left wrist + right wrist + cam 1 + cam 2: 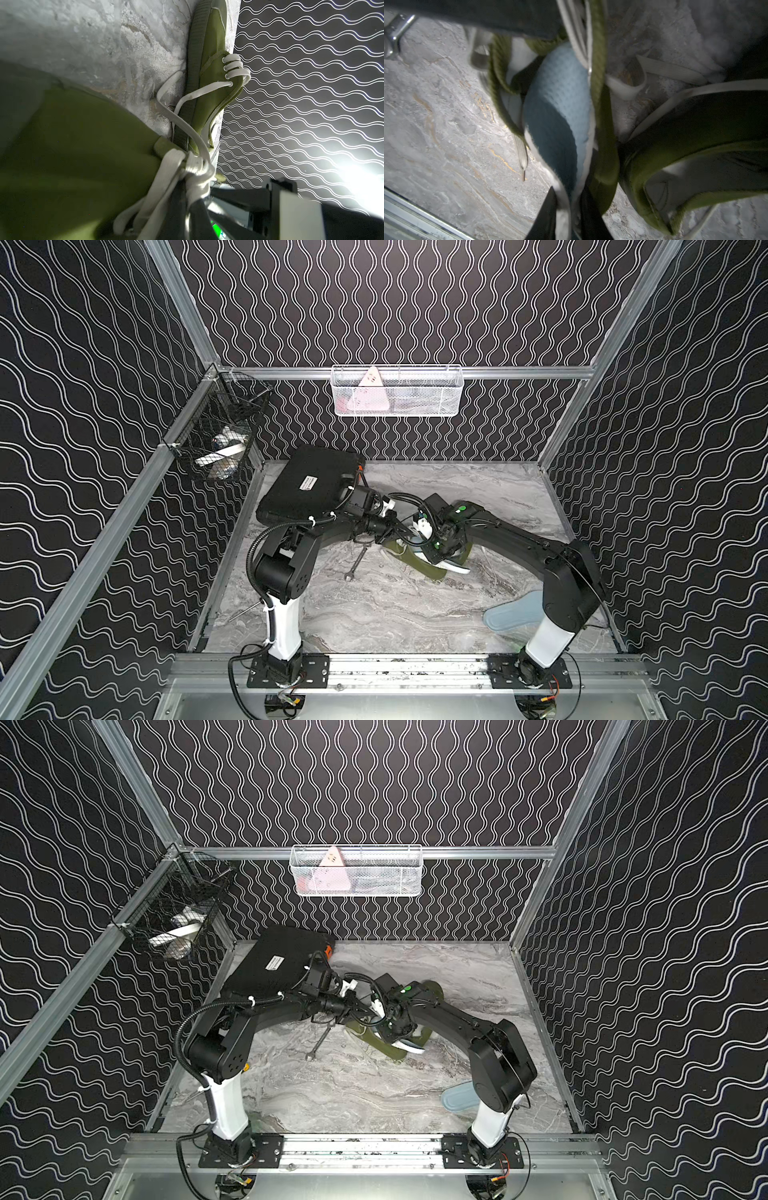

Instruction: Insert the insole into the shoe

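An olive green shoe with white laces lies mid-table, and its collar shows in the right wrist view. My right gripper is closing on the heel end of a light blue insole with a white edge. The insole's front end reaches into the shoe's opening. My left gripper is shut on a bunch of the shoe's white laces, right beside the olive upper. In both top views the two grippers meet over the shoe, which the arms largely hide.
A second olive shoe lies just behind. Another light blue insole rests by the right arm's base. A wrench lies left of the shoe, a black case at the back left. Wire baskets hang on the walls.
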